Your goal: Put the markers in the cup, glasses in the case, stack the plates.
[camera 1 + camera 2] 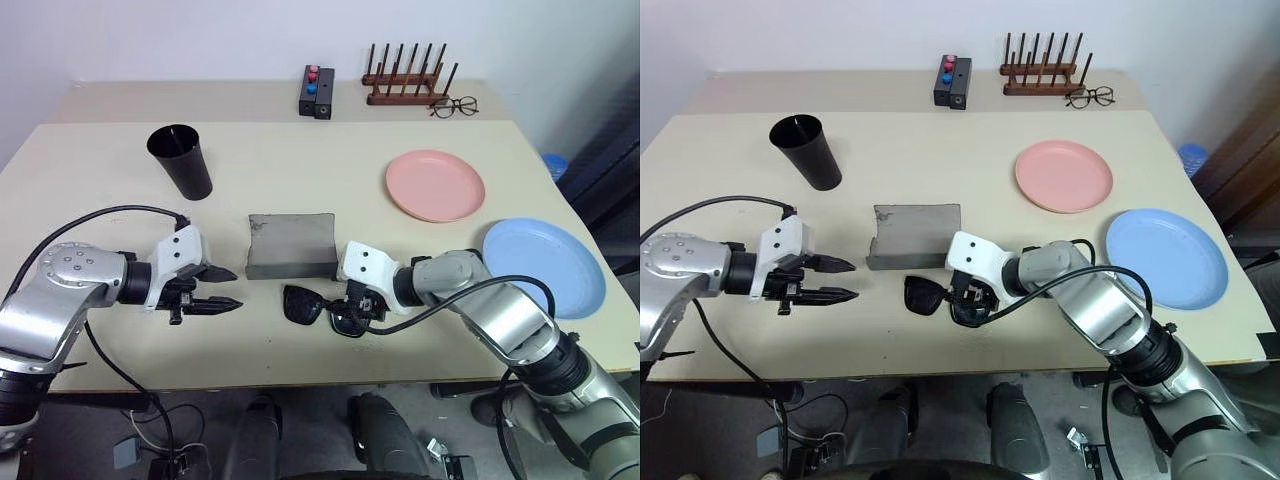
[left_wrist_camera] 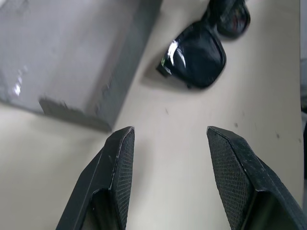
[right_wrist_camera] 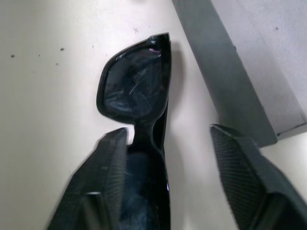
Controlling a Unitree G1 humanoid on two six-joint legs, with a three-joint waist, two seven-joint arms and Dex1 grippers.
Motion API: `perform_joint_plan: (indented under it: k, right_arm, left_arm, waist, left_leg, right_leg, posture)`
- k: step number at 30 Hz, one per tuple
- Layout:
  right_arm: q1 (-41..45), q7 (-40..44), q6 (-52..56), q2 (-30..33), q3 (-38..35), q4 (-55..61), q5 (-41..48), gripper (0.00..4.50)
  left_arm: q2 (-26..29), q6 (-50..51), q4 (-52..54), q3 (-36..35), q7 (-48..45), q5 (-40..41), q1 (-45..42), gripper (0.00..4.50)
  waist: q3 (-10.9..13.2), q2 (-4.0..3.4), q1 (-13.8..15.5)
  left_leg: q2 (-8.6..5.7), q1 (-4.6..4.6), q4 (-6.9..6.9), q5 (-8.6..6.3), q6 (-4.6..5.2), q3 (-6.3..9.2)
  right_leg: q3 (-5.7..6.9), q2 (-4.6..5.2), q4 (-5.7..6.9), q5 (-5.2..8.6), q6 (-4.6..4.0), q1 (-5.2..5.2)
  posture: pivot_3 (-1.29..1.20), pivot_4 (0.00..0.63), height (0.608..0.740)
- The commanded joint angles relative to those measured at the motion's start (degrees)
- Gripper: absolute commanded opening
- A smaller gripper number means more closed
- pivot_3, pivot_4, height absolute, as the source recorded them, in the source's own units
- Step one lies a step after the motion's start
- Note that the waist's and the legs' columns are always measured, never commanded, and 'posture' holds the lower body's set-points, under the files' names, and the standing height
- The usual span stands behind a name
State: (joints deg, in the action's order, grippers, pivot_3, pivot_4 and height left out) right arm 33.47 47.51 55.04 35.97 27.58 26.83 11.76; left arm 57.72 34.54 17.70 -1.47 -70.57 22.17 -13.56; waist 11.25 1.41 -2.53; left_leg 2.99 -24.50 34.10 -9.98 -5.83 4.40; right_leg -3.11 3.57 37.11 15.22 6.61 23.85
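The black glasses (image 1: pixel 303 304) lie on the table just in front of the grey case (image 1: pixel 291 245), whose lid looks down. My right gripper (image 1: pixel 352 314) is open at their right lens; in the right wrist view one finger (image 3: pixel 112 158) lies over the frame (image 3: pixel 134 86) and the other stands apart beside the case (image 3: pixel 249 62). My left gripper (image 1: pixel 235 288) hovers open and empty left of the glasses (image 2: pixel 196 55), pointing toward them. The black cup (image 1: pixel 181 160) stands at the back left. The pink plate (image 1: pixel 435 185) and the blue plate (image 1: pixel 545 266) lie apart on the right. The markers are out of view.
At the far edge of the table stand a small black button box (image 1: pixel 317 91) and a wooden rack (image 1: pixel 405 80), with wire-framed spectacles (image 1: pixel 455 106) beside the rack. The table's front edge (image 1: pixel 300 375) runs in front of both grippers.
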Motion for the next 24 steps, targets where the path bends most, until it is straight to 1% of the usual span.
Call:
perform_joint_plan:
  k: [1, 6, 16, 24]
  right_arm:
    - [0.25, -0.29, 0.61, -1.04, -0.19, 1.24, 0.87, 2.74]
    - [0.42, -0.91, 0.91, -1.01, 1.12, 0.36, -0.25, 2.74]
    - [0.64, -1.20, -0.39, 1.64, 3.13, 0.10, -3.68, 2.74]
    - [1.28, -0.19, -3.68, 4.45, 5.06, 0.36, -7.10, 2.74]
  left_arm:
    - [1.18, -0.82, 2.20, -2.33, 0.08, 1.20, 0.95, 2.44]
    - [1.12, -0.25, 3.47, -2.46, 1.20, 2.16, 1.95, 2.44]
    - [1.00, -0.57, 3.59, -1.65, 2.30, 2.84, 2.35, 2.44]
    - [0.55, -0.85, 3.24, -1.09, 2.70, 2.68, 1.86, 2.44]
  waist:
    - [0.00, 0.00, 0.04]
    - [0.00, 0.00, 0.08]
    - [0.00, 0.00, 0.08]
    - [0.00, 0.00, 0.09]
  left_leg:
    - [0.00, 0.00, 0.00, 0.00, 0.00, 0.00]
    - [0.00, -0.01, 0.01, 0.00, 0.00, 0.00]
    - [0.00, 0.00, 0.01, 0.00, 0.00, -0.01]
    - [0.00, 0.00, 0.01, 0.00, 0.00, -0.02]
  right_leg:
    - [0.00, 0.00, 0.00, 0.00, 0.00, 0.00]
    - [0.00, 0.01, -0.01, 0.00, -0.01, -0.01]
    - [0.00, 0.01, -0.01, 0.00, -0.01, 0.01]
    - [0.00, 0.01, -0.01, 0.00, -0.02, 0.01]
  posture:
    - [0.00, 0.150, 0.738]
    - [0.00, 0.150, 0.738]
    - [0.00, 0.150, 0.738]
    - [0.00, 0.150, 0.738]
